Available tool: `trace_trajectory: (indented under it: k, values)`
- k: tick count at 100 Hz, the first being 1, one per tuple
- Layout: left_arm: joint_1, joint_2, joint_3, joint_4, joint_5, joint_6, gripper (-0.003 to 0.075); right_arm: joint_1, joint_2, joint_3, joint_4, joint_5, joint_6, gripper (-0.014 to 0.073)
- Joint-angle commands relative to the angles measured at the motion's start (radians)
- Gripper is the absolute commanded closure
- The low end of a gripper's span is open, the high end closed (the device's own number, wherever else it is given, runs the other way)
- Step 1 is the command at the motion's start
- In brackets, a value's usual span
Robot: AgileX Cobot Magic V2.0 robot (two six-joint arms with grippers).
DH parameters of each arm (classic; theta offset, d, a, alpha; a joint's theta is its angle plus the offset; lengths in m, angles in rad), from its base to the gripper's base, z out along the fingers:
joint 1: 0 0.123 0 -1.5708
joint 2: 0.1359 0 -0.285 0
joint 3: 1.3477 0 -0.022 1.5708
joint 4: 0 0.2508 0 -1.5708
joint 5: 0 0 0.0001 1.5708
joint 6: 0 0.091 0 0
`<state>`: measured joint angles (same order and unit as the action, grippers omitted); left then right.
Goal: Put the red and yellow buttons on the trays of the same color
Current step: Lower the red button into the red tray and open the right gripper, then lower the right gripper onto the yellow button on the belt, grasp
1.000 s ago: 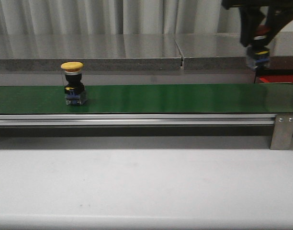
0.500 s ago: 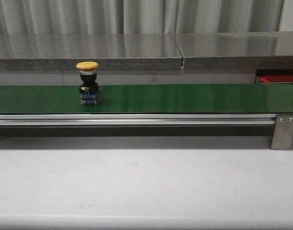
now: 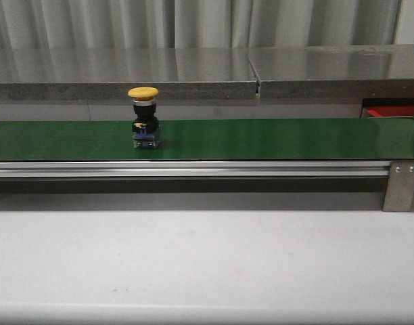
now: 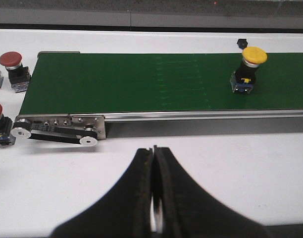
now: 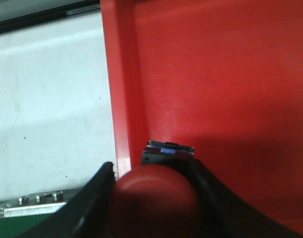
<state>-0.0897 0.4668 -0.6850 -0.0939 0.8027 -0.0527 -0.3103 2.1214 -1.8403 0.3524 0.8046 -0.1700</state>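
Right wrist view, right hand (image 5: 154, 208) gripping red button (image 5: 155, 201), over red tray (image 5: 216, 89)

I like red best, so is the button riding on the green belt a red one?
No, the button standing on the green belt has a yellow cap.

Yellow button (image 4: 248, 70) upright on green belt (image 4: 141, 82), red buttons (image 4: 13, 65) beside belt end, left pincer (image 4: 154, 198) closed

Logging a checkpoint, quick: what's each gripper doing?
Left gripper: shut, empty.
Right gripper: shut on red button, over the red tray.
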Motion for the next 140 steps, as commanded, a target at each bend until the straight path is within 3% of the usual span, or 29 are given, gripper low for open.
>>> trace_trajectory:
  k: [1,30,58,65,77,85,105,140]
  values:
    - [-0.009,0.006,-0.025,-0.006,-0.069,-0.001,0.0741,0.001,-0.028,-0.075,0.027,-0.029,-0.012,0.0459]
    - [-0.009,0.006,-0.025,-0.006,-0.069,-0.001,0.0741,0.001,0.071,-0.206,0.027,0.032,-0.011,0.0459]
    - [-0.009,0.006,-0.025,-0.006,-0.069,-0.001,0.0741,0.001,0.111,-0.212,0.024,0.030,-0.011,0.0428]
    - [-0.009,0.006,-0.025,-0.006,-0.069,-0.001,0.0741,0.001,0.115,-0.212,0.024,0.032,-0.011,0.0338]
    - [-0.009,0.006,-0.025,-0.006,-0.069,-0.001,0.0741,0.001,0.115,-0.212,0.027,0.029,-0.011,0.0048]
    - [-0.009,0.006,-0.025,-0.006,-0.069,-0.001,0.0741,0.001,0.111,-0.212,0.027,0.026,-0.011,-0.0067]
    - [-0.009,0.006,-0.025,-0.006,-0.069,-0.001,0.0741,0.001,0.088,-0.211,0.022,0.026,-0.015,-0.0012]
    - [-0.009,0.006,-0.025,-0.006,-0.069,-0.001,0.0741,0.003,-0.047,-0.175,0.013,0.085,-0.054,-0.0011]
